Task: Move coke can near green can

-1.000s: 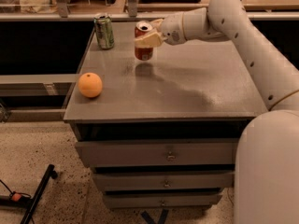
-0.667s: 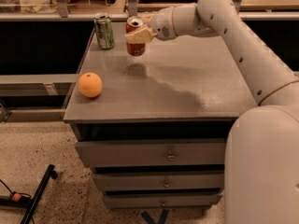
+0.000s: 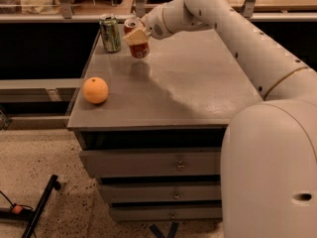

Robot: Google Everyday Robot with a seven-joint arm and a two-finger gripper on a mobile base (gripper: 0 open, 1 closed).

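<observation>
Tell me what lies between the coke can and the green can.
Nothing: camera view shows a bare gap. The tool grips the coke can beside the green can.

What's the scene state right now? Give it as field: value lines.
gripper: over the tabletop's back-left area, shut on coke can
coke can: tilted, in gripper, just right of green can, not touching it
green can: upright, back-left corner
orange: front-left, apart from both cans
tabletop: grey, drawers beneath
status: coke can close to green can, not released
</observation>
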